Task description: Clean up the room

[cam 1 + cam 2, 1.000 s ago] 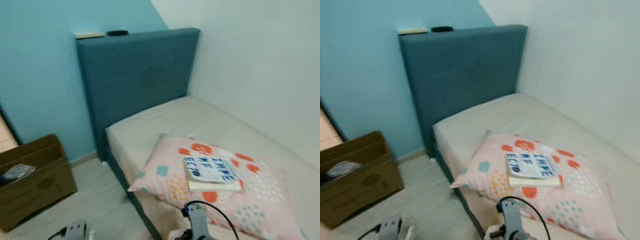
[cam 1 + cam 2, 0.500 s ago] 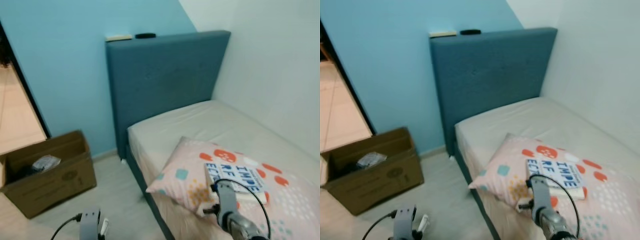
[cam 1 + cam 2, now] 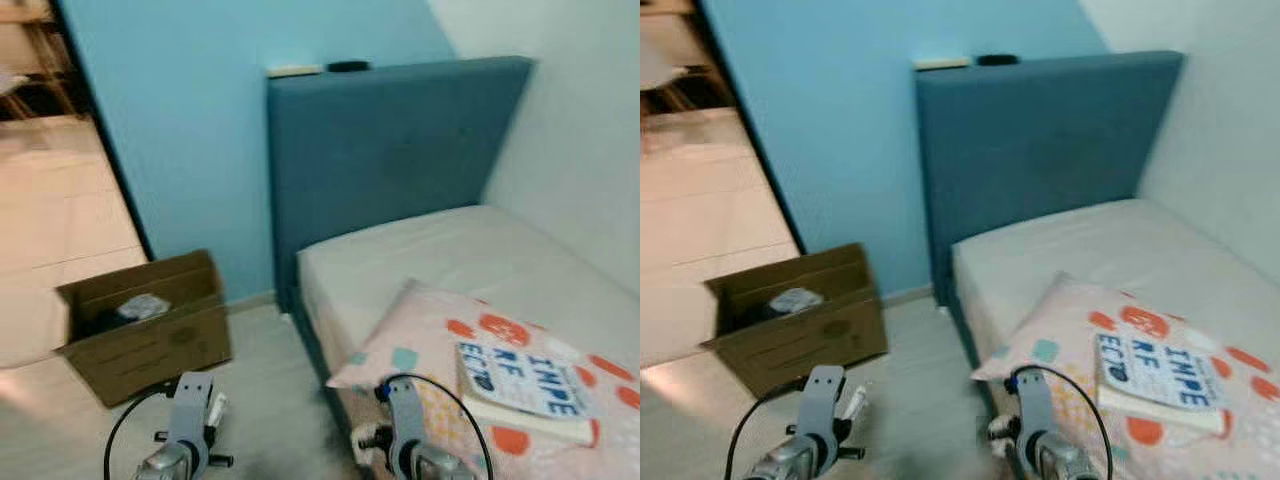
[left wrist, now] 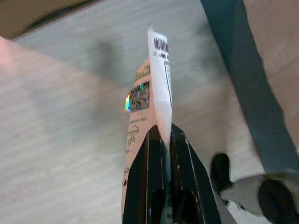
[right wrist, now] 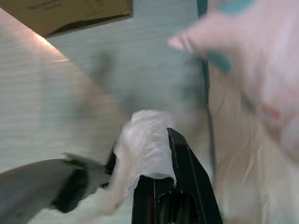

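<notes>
I take the open cardboard box [image 3: 145, 325] on the floor as the drop spot; it lies ahead and to the left of both jaws, nearer my left gripper [image 4: 161, 154]. Its jaws are clamped on a flat paper packet [image 4: 152, 98] whose long axis runs straight out from them, with a barcode at the far end and a shiny sticker; the print is too small to read. My right gripper [image 5: 156, 154] pinches a crumpled white tissue [image 5: 142, 140] beside the bed [image 3: 440, 250]. The book [image 3: 520, 375] on the pillow [image 3: 420, 350] reads "IMPE RF ECTO".
</notes>
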Controlling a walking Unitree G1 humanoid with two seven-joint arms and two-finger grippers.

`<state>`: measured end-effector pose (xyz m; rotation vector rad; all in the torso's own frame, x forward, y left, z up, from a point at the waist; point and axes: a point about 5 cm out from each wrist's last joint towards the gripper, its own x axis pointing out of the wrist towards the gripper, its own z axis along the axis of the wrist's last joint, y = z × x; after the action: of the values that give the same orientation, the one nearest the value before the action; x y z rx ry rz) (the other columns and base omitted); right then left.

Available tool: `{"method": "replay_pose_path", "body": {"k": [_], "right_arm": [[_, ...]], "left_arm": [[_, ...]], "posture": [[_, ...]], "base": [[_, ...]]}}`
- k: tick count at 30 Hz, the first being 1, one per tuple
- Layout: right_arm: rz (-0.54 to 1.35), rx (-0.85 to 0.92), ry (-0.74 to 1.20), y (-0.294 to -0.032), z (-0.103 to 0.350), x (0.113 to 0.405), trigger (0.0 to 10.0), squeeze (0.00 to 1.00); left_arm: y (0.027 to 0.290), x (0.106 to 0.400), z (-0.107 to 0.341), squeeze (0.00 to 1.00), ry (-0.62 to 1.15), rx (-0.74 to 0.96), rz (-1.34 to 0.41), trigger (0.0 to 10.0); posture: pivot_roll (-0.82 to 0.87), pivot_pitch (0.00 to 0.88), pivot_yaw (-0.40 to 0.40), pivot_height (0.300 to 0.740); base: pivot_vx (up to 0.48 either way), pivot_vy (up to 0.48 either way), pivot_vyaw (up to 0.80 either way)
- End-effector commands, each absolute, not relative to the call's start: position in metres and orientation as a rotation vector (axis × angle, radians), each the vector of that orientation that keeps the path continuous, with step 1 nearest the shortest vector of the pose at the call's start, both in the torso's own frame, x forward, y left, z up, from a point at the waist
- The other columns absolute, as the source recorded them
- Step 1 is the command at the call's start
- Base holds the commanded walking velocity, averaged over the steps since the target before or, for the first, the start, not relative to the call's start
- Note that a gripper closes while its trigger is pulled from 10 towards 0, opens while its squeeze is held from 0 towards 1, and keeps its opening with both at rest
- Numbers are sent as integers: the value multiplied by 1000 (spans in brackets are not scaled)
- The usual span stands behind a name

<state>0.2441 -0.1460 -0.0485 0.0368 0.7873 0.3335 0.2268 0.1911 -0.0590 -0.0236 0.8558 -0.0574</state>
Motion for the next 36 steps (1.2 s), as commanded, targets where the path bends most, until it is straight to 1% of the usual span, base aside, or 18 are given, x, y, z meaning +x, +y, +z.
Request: {"method": "replay_pose_path", "body": {"k": [1,10,13,18,30,36], "right_arm": [[349,27,761,-140,-44,250,10000,0],[371,75,769,-133,-44,251,10000,0],[405,39,771,-133,-44,250,10000,0],[400,50,771,-135,-44,250,10000,0],[395,64,772,-139,-43,250,10000,0],[388,73,771,-141,-43,250,10000,0]], "left_arm": [[203,218,-63,0,887,10,-32,10000],[203,212,-66,0,903,24,-33,10000],[195,203,-72,0,927,24,-58,10000],[192,199,-75,0,931,-9,-35,10000],[190,195,-78,0,931,-60,0,10000],[189,200,-75,0,909,-66,-6,10000]], "posture": [[99,0,-34,740],[108,0,-15,740],[105,0,-29,740],[114,0,-45,740],[107,0,-60,740],[110,0,-72,740]], "base": [[0,0,606],[0,0,606],[0,0,606],[0,0,606],[0,0,607],[0,0,606]]}}
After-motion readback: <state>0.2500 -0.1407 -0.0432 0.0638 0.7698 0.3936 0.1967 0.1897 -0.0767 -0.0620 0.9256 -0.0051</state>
